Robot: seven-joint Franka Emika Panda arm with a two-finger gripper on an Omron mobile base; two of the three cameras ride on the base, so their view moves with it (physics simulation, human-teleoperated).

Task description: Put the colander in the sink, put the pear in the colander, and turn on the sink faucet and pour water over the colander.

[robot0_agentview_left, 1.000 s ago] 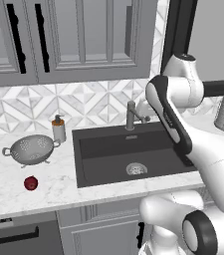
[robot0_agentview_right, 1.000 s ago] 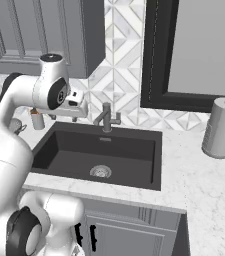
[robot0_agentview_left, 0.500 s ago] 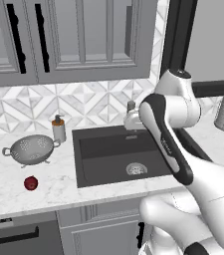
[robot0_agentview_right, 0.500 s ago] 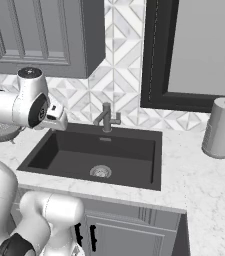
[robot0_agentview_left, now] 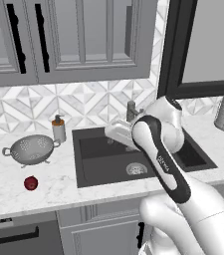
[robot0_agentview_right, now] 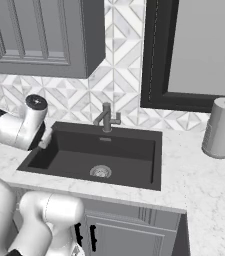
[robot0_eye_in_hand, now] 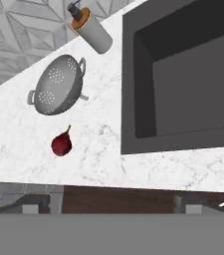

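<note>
The silvery colander [robot0_agentview_left: 31, 149] stands on the white marble counter left of the sink [robot0_agentview_left: 98, 172], and the hand view shows the colander [robot0_eye_in_hand: 58, 85] upright. The dark red pear [robot0_agentview_left: 31, 183] lies on the counter just in front of it; in the hand view the pear [robot0_eye_in_hand: 61, 145] is a short gap away from the bowl. My gripper [robot0_agentview_left: 112, 134] hangs over the left part of the dark basin [robot0_eye_in_hand: 183, 84], well to the right of both. Its fingers are open and empty in the hand view. The faucet [robot0_agentview_right: 106, 118] stands behind the basin, its lever to the side.
A soap pump bottle [robot0_agentview_left: 58, 129] stands behind the colander, near the sink's back left corner. A paper towel roll [robot0_agentview_right: 221, 128] is on the counter at the far right. Grey wall cabinets hang above the counter. My arm crosses over the basin.
The arm has swung left and down from the faucet; the hand now hangs over the sink's left side. Colander and pear have not moved.
</note>
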